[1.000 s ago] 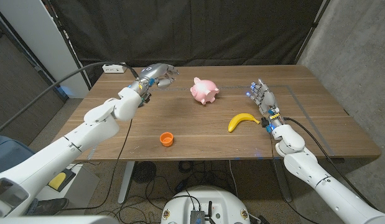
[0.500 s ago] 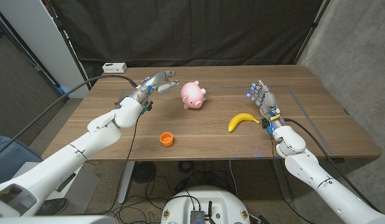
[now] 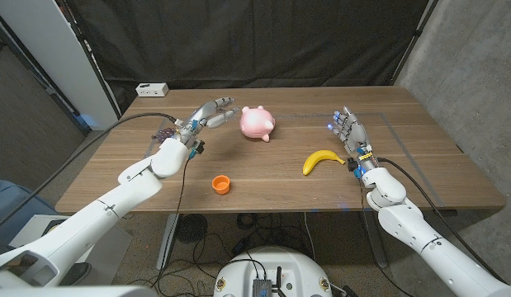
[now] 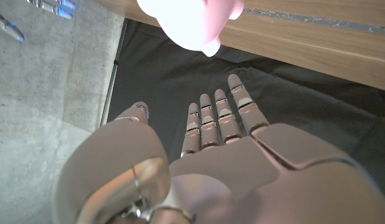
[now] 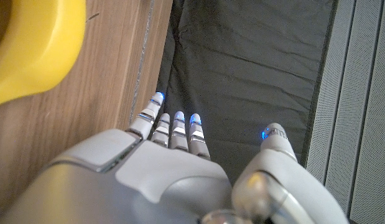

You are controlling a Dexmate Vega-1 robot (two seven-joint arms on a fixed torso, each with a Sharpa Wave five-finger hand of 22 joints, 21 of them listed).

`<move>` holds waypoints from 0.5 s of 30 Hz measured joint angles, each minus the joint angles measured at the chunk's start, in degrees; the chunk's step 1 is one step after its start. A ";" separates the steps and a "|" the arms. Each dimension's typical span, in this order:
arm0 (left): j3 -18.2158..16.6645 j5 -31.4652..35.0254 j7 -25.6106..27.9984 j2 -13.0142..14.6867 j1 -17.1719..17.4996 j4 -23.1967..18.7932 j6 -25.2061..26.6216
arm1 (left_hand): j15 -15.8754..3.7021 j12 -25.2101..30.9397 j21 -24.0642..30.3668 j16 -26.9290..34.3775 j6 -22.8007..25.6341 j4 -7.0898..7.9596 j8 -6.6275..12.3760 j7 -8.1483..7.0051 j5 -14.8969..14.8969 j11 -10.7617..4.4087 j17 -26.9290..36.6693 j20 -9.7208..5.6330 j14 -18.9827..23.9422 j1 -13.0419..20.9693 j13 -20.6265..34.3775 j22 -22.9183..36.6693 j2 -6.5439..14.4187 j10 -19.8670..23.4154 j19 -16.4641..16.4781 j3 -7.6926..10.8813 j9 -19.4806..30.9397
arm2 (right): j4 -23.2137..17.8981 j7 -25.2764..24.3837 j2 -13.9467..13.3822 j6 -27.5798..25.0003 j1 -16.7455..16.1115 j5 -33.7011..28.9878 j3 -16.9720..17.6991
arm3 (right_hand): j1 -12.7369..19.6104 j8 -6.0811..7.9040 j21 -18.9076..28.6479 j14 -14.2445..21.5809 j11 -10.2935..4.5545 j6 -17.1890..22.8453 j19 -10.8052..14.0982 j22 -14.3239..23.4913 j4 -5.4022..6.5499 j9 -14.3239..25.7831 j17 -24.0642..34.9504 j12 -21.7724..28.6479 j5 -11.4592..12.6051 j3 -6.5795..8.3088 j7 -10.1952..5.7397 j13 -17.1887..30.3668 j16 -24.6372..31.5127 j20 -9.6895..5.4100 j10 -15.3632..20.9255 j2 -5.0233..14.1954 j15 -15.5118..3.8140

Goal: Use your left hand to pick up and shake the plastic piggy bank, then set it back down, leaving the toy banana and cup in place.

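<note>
- Over the last second your left hand (image 3: 209,113) has turned and opened further while staying almost in place near the piggy bank (image 3: 257,122). Its fingers are now spread and extended, holding nothing, with the fingertips just beside the pig's left flank. No contact is confirmed.
- The piggy bank has shifted leftward along the wooden table (image 3: 420,157) across the three head-view pictures and its pose has changed. You cannot tell from the pictures what moved it. It now sits on the far middle of the table.
- Judgement: the pick-up is not yet made. You are at the approach stage, and the fingers need to close around the pig's body before any lift or shake.
- The toy banana (image 3: 322,159) lies near your right hand (image 3: 347,132), and the orange cup (image 3: 221,184) stands at the near edge, well apart from the pig. Both have stayed in place.
- The right hand has not moved; its fingers stand upright, slightly apart, holding nothing.
- The left wrist view adds what the head view cannot: a visible gap between the fingertips (image 4: 237,83) and the pig's pink underside (image 4: 191,22).
- The right wrist view shows the banana (image 5: 30,53) close beside the right hand.
</note>
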 measured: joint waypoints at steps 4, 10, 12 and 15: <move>-0.38 -2.55 0.42 -1.19 0.60 1.33 -2.33 | -0.22 0.00 0.00 0.00 0.01 0.00 0.00 -0.01 0.00 0.30 0.00 0.00 0.21 -0.75 0.00 0.00 0.14 0.30 0.00 0.00 0.00 | 0.19 0.03 0.14 0.08 0.09 -0.04 -0.08 | 0.00 0.00 0.00 0.00 0.00 0.00 0.00 0.00 0.00 0.00 0.00 0.00 0.00 0.00 0.00 0.00 0.00 0.00 0.00 0.00 0.00; -1.19 -6.68 0.49 -2.71 1.54 3.09 -5.68 | -0.22 0.28 0.00 0.00 0.01 0.18 0.00 -0.02 0.00 0.30 0.00 0.00 0.21 -0.97 -0.27 0.00 -0.08 0.30 0.00 -0.18 0.00 | 0.44 0.17 0.30 0.34 0.41 -0.27 -0.28 | 0.00 0.00 0.00 0.00 -0.24 0.00 0.00 0.00 0.00 0.00 0.00 0.00 0.00 0.00 0.00 0.00 0.00 0.00 0.24 0.00 0.00; -1.25 -8.38 0.24 -2.79 1.54 3.18 -6.95 | -0.22 0.28 -0.33 0.00 0.01 0.18 0.00 -0.02 0.00 0.30 -0.24 0.00 0.21 -0.98 -0.27 0.01 -0.09 0.30 0.00 -0.18 0.00 | 0.49 0.17 0.35 0.34 0.52 -0.27 -0.33 | 0.00 0.00 0.00 0.00 -0.32 0.00 0.00 0.00 0.00 0.00 0.00 0.00 0.00 0.00 0.00 0.00 0.00 0.00 0.32 0.00 0.00; -1.93 -10.66 -0.40 -3.72 2.14 4.37 -8.59 | -0.22 0.28 -0.33 0.00 0.01 0.16 0.00 -0.02 0.00 0.30 -0.27 0.00 0.21 -1.65 -0.53 0.01 -0.16 0.30 0.00 -0.64 0.00 | 0.54 0.19 0.40 0.37 0.65 -0.45 -0.41 | 0.00 0.00 0.00 0.00 -0.32 0.00 0.00 0.00 0.00 0.00 0.00 0.00 0.00 0.00 0.00 0.00 0.00 0.00 0.32 0.00 0.00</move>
